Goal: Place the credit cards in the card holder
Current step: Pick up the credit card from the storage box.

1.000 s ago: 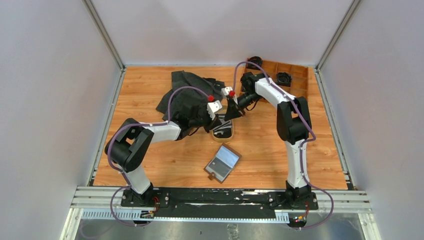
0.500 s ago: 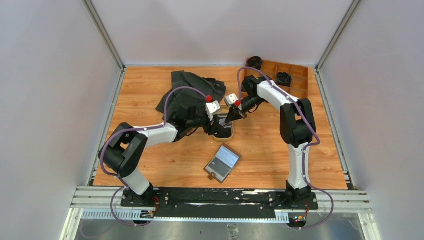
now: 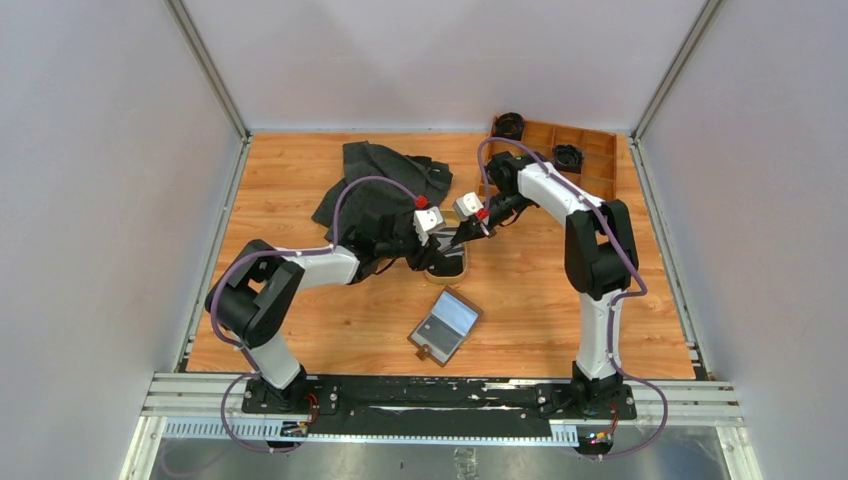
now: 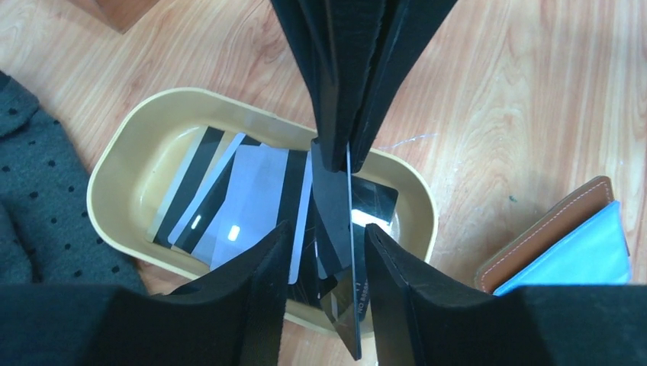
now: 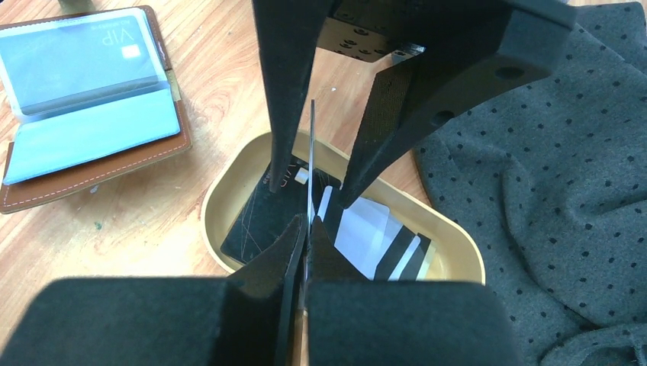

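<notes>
A black credit card (image 4: pixel 336 206) stands on edge above the oval tan tray (image 4: pixel 114 171). My right gripper (image 5: pixel 307 229) is shut on this card (image 5: pixel 311 145); in the left wrist view its fingers (image 4: pixel 366 69) reach down from above. My left gripper (image 4: pixel 326 236) is open, one finger on each side of the card without squeezing it. Several more credit cards (image 4: pixel 229 206), black, white and striped, lie in the tray. The brown card holder (image 3: pixel 446 325) lies unfolded on the table nearer the arms' bases, with a grey card in its clear pocket (image 5: pixel 84 53).
A dark dotted cloth (image 3: pixel 380 180) lies behind and to the left of the tray, touching its side (image 5: pixel 549 175). A wooden compartment box (image 3: pixel 580 155) sits at the back right corner. Both grippers (image 3: pixel 450 242) meet over the tray (image 3: pixel 448 266).
My left gripper has opened and let go of the black card. My right gripper has stayed shut on it. Both grippers have shifted slightly over the tray.
</notes>
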You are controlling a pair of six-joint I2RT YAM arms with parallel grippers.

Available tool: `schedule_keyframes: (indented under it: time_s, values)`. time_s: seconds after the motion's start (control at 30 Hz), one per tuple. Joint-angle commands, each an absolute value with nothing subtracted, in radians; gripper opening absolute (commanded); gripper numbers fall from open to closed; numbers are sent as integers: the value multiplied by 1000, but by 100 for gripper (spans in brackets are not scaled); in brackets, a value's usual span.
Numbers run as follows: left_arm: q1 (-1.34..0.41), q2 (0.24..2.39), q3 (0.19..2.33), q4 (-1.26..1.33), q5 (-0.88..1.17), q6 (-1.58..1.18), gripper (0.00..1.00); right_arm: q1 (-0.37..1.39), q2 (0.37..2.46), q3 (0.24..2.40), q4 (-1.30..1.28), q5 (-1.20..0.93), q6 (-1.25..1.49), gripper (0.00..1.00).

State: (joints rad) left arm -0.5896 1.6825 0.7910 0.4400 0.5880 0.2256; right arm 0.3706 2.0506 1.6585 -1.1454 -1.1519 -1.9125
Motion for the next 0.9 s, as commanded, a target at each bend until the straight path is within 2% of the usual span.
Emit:
schedule_keyframes:
  time_s: [0.0,0.07,0.17,0.2,0.27,0.37,0.47,0.53,0.7,0.87]
  values:
    - [-585,1708,803,449,539,237,41,382,2015,1649,-1174,-1177,-1951,0]
    - [-585,1715,809,449,535,232,28,382,2015,1650,-1178,-1183,-1953,0]
    - [-587,1728,818,449,533,214,2,382,2016,1651,-1185,-1184,-1948,0]
    - [-586,1729,819,449,524,211,0,383,2017,1652,-1186,-1182,-1941,0]
    - [-590,1724,816,449,497,211,0,383,2021,1662,-1186,-1180,-1905,2]
    - [-599,1702,797,449,452,239,0,379,2039,1701,-1187,-1186,-1781,27]
    - [-601,1689,785,449,445,257,0,362,2056,1752,-1205,-1216,-1665,43]
    - [-601,1687,784,449,450,263,0,347,2058,1784,-1212,-1231,-1587,48]
    - [-601,1693,791,449,471,262,0,342,2067,1824,-1227,-1209,-1514,49]
    - [-603,1689,793,449,491,262,0,345,2097,1846,-1229,-1209,-1492,42]
